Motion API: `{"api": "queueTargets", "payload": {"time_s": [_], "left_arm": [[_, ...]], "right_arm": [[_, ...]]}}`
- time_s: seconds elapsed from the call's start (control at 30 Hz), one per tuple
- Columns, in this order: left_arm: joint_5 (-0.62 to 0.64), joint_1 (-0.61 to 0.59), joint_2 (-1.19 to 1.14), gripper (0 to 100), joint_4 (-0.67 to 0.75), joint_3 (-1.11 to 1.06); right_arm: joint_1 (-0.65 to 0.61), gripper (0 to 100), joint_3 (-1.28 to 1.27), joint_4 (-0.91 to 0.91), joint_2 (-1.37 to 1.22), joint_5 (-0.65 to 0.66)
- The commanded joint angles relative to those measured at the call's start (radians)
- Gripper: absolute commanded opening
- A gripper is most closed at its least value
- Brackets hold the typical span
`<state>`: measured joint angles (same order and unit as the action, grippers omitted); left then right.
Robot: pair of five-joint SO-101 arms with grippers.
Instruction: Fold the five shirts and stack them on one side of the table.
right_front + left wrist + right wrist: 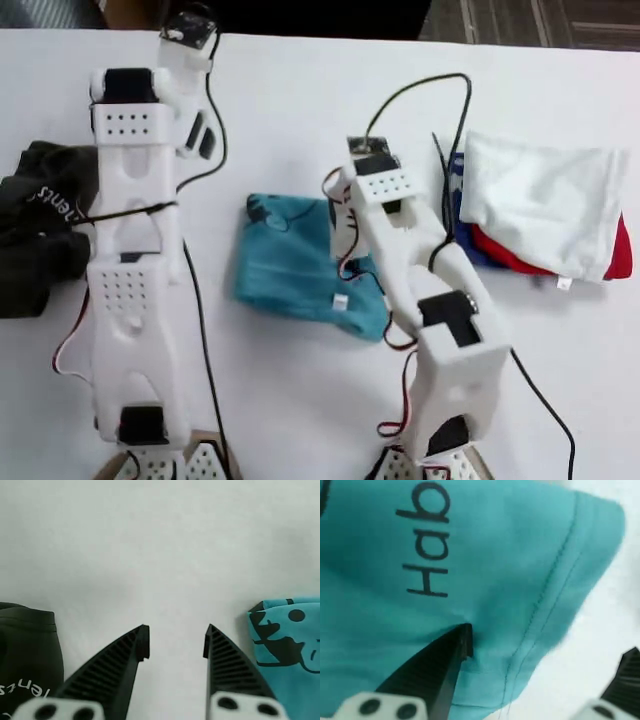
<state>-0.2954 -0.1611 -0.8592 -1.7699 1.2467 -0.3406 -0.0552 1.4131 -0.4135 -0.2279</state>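
A folded teal shirt [290,265] lies in the middle of the white table [300,90]. A crumpled black shirt [40,220] lies at the left edge. At the right is a stack with a white shirt [545,200] on top, a red one [622,255] under it and a blue one [458,190] peeking out. My right gripper [547,647] is open across the teal shirt's [485,555] right edge: one finger [445,665] rests on the cloth, the other is off it, over the table. My left gripper [177,640] hangs open over bare table between the black shirt [27,650] and the teal shirt [287,640].
Both white arms stretch from the near edge across the table, the left one [130,300] beside the black shirt, the right one [440,300] between the teal shirt and the stack. Black cables [205,330] trail over the tabletop. Bare table lies at the far side.
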Motion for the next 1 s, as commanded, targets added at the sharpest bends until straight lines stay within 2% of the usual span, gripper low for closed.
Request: {"api": "queueTargets", "payload": {"time_s": [0.0, 0.37, 0.53, 0.6, 0.83, 0.97], "left_arm": [[0.003, -0.006, 0.080, 20, -0.018, 0.039], [0.009, -0.006, 0.089, 20, -0.017, 0.041], [0.011, -0.015, 0.092, 20, -0.017, 0.050], [0.011, -0.020, 0.098, 20, -0.017, 0.050], [0.006, -0.046, 0.141, 20, -0.015, 0.050], [0.006, -0.084, 0.180, 20, -0.015, 0.050]], "right_arm": [[0.013, 43.7, 0.005, 0.004, -0.071, -0.008], [0.013, 42.3, 0.089, 0.073, -0.196, -0.003], [0.016, 25.9, 0.103, 0.062, -0.196, 0.164], [0.018, 22.7, 0.101, 0.045, -0.196, 0.201], [0.019, 31.0, 0.103, 0.090, -0.197, 0.210], [0.016, 28.4, 0.104, 0.094, -0.205, 0.252]]}}
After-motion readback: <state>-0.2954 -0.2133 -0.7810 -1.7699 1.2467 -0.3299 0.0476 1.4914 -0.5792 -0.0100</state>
